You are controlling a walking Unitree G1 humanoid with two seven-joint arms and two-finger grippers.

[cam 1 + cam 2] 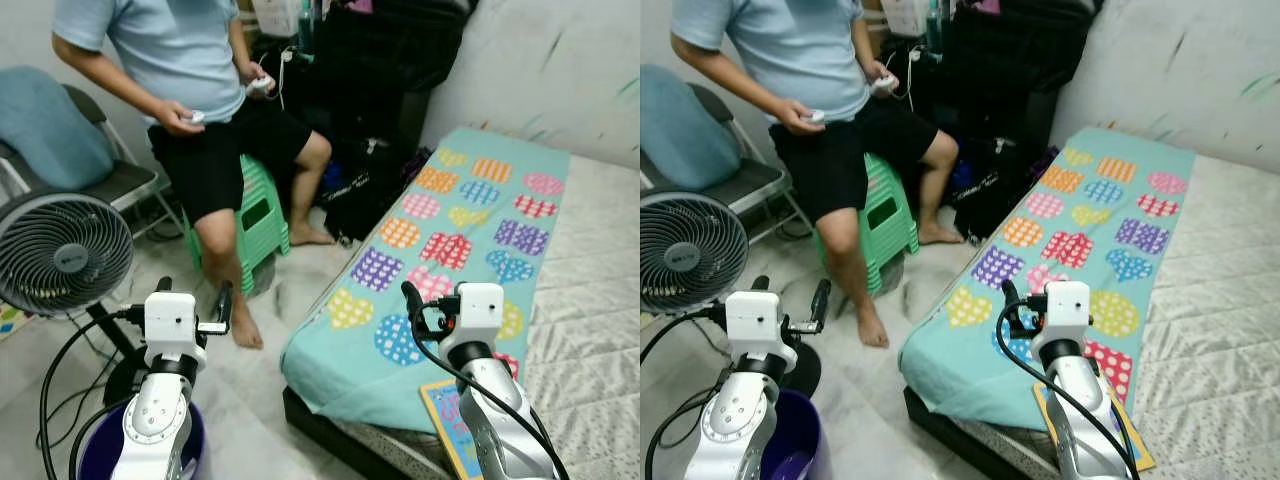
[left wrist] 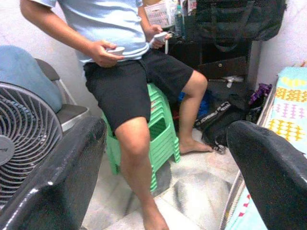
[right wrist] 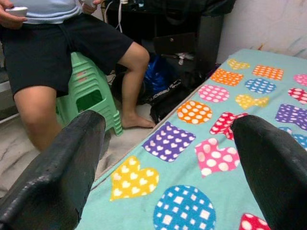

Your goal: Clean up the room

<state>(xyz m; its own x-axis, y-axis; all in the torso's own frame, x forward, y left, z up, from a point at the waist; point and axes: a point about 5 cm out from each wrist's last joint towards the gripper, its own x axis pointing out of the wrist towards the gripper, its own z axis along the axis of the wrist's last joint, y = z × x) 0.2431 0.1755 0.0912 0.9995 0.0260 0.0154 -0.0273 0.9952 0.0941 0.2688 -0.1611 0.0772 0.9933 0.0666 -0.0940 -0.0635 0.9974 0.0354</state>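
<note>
The left gripper [image 1: 193,300] was held up over the floor beside the bed, its 2 black fingers [image 2: 57,177] spread wide with nothing between them; through the gap sat a person [image 1: 200,90] on a green stool [image 1: 262,215], a small white controller in each hand. Below the left arm stood a purple bucket [image 1: 195,445], and to its left a grey fan [image 1: 62,250].

The right gripper [image 3: 168,158] hovered above the near end of the bed, its 2 fingers [image 3: 62,167] likewise wide apart and empty. Beneath and between them lay a teal blanket [image 1: 470,200] patterned with coloured hearts and circles, spread flat along the bed's floor-side edge over a pale quilted mattress [image 1: 600,300]; the fingers were clear of it, not touching. A colourful book [image 1: 1110,425] lay on the bed just beside the right arm, partly hidden by it. Dark bags [image 1: 360,185] sat on the floor against black furniture beyond the stool.
</note>
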